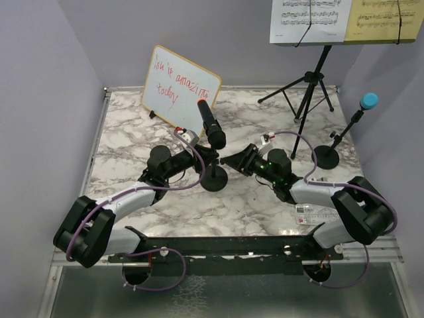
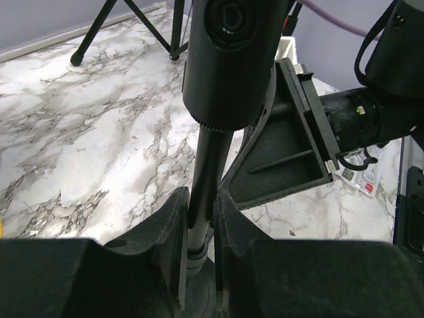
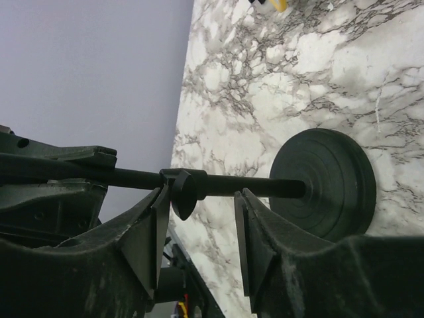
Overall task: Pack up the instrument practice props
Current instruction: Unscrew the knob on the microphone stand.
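A black microphone point(image 1: 213, 127) point(image 2: 232, 59) sits tilted in a small black mic holder whose round base point(image 1: 213, 179) point(image 3: 324, 182) rests mid-table. My left gripper point(image 1: 207, 158) point(image 2: 201, 199) is shut on the holder's thin pole point(image 2: 204, 172). From the right, my right gripper point(image 1: 232, 161) point(image 3: 202, 195) stands open with its fingers spaced along the same pole, its left finger beside the clamp knob point(image 3: 182, 193). A blue microphone point(image 1: 368, 101) stands in a second holder point(image 1: 326, 157) at the right. White sheet music point(image 1: 310, 20) and yellow sheet music point(image 1: 384, 20) rest on the tripod music desk point(image 1: 308, 89) at the back right.
A wood-framed whiteboard point(image 1: 179, 86) with red writing leans at the back left. A flat clear pack of small parts lies by the right arm near the front edge. Walls close in on the left, back and right of the marble table point(image 1: 126, 152).
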`<state>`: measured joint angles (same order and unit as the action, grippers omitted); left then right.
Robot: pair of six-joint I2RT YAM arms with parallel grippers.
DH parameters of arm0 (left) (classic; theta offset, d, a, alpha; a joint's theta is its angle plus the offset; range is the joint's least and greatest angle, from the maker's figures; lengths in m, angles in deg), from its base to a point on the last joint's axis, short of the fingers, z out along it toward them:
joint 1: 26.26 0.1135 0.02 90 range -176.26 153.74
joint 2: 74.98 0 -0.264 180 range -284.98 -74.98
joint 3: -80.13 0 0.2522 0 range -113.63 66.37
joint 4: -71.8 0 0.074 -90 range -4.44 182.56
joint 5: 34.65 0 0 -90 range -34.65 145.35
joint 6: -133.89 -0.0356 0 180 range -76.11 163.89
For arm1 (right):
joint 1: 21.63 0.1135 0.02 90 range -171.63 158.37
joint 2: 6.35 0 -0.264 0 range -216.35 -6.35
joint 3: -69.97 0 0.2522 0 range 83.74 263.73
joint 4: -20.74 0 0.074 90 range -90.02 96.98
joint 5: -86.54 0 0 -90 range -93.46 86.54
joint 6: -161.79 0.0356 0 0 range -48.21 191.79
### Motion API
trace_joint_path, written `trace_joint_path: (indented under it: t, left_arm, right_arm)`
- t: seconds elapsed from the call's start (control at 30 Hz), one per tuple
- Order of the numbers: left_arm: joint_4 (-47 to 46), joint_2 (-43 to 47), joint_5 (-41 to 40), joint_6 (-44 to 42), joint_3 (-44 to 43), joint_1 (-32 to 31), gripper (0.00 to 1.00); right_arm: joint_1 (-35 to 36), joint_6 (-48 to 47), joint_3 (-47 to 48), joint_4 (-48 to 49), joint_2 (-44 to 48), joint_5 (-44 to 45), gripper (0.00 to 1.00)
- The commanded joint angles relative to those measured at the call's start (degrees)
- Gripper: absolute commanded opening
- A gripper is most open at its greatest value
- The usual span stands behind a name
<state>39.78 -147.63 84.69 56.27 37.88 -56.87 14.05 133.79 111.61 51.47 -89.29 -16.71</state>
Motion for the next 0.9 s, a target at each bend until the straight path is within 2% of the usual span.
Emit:
trace_joint_path:
  t: [0.0, 0.33, 0.63, 0.77, 0.87]
  left_arm:
    - [1.4, 0.8, 3.2, 1.7, -1.0, -0.8, 0.00]
    - [1.4, 0.8, 3.2, 1.6, -1.0, -0.9, 0.00]
    - [1.4, 1.0, 3.2, 1.7, -1.0, -0.9, 0.00]
    - [1.4, 1.2, 3.2, 1.7, -1.0, -0.8, 0.00]
    - [1.5, 1.2, 3.2, 1.7, -1.0, -0.9, 0.00]
  right_arm:
    - [-0.8, 8.0, -1.7, 12.1, -4.0, -4.1, 0.47]
    - [-1.3, 11.4, -1.0, 19.6, -8.7, -7.9, 0.38]
    - [-2.0, 13.1, -1.6, 25.9, -12.0, -10.6, 0.18]
    - [-2.2, 9.5, -0.9, 27.5, -12.8, -12.2, 0.07]
    - [-2.2, 1.8, 0.1, 26.7, -12.5, -14.5, 0.01]
